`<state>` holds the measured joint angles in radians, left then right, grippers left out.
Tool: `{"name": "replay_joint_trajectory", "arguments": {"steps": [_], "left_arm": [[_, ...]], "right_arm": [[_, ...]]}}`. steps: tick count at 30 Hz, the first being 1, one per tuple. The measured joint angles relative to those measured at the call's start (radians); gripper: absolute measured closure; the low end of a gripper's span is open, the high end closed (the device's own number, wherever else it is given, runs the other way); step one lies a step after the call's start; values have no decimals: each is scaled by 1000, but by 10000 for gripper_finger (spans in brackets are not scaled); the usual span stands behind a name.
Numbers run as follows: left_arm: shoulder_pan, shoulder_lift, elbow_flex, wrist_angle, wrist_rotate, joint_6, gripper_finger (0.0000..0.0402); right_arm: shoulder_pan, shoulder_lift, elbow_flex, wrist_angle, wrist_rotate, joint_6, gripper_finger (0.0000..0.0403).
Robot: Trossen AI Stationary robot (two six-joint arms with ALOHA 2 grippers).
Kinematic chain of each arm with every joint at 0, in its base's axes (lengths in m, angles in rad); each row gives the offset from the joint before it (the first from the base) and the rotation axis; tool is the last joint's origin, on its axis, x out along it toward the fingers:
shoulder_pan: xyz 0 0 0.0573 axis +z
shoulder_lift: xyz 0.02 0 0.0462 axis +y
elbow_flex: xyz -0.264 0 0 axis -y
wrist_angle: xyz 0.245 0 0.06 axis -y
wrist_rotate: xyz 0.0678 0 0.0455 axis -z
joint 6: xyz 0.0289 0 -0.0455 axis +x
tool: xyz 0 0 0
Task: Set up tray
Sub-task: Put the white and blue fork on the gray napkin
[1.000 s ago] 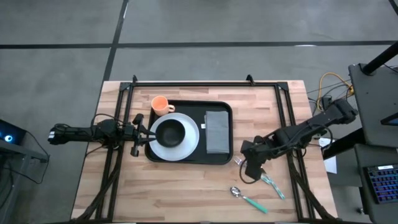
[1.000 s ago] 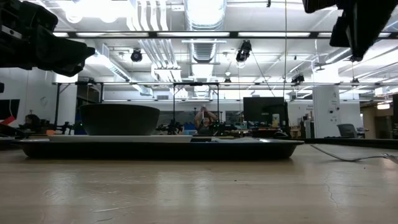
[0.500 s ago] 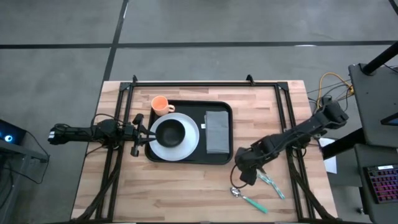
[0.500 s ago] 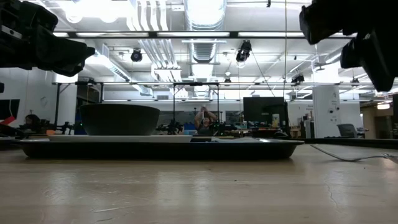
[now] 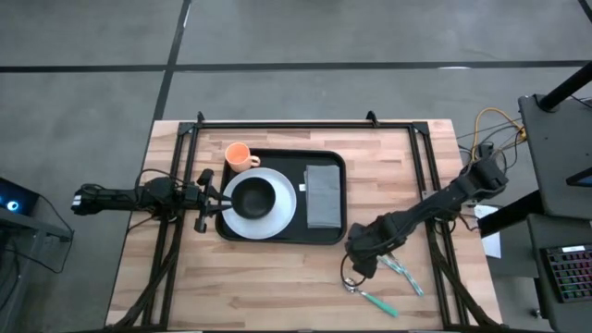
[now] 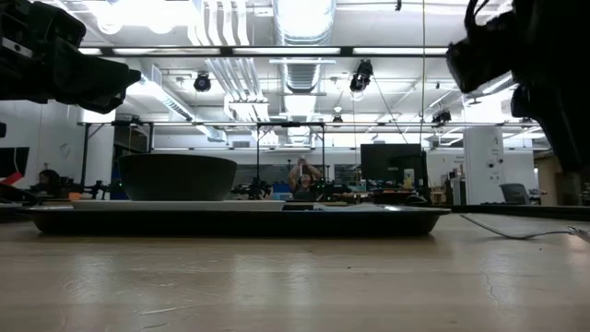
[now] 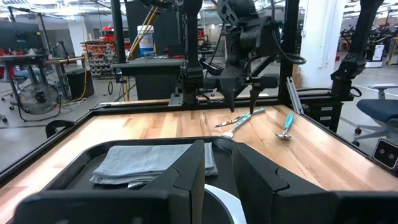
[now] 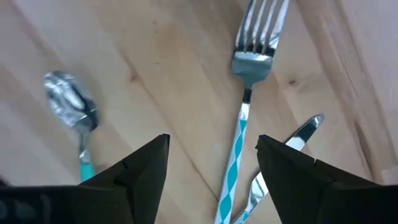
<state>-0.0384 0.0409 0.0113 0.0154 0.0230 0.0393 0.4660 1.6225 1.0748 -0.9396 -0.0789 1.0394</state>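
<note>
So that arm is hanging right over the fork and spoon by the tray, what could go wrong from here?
The right gripper is open above the fork, but a knife lies right beside the fork's handle, so the fingers might catch both or push one aside. The spoon lies close by and could be nudged too. The cutlery lies flat on the wooden table, so the fingers may slip off it. The left gripper waits at the tray.

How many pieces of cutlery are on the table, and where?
3. A spoon, a fork and a knife lie on the table beside the tray, below the open right gripper; the knife is partly hidden.
</note>
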Motion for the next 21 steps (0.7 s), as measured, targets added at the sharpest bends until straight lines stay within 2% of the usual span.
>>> {"name": "replay_joint_trajectory", "arguments": {"steps": [9, 16, 21], "left_arm": [[0, 0, 0, 0, 0, 0, 337], [0, 0, 0, 0, 0, 0, 337], [0, 0, 0, 0, 0, 0, 337]], "right_arm": [[11, 44, -41, -3, 16, 3, 177], [12, -68, -157, 42, 57, 58, 177], [12, -144, -253, 193, 56, 87, 177]]}}
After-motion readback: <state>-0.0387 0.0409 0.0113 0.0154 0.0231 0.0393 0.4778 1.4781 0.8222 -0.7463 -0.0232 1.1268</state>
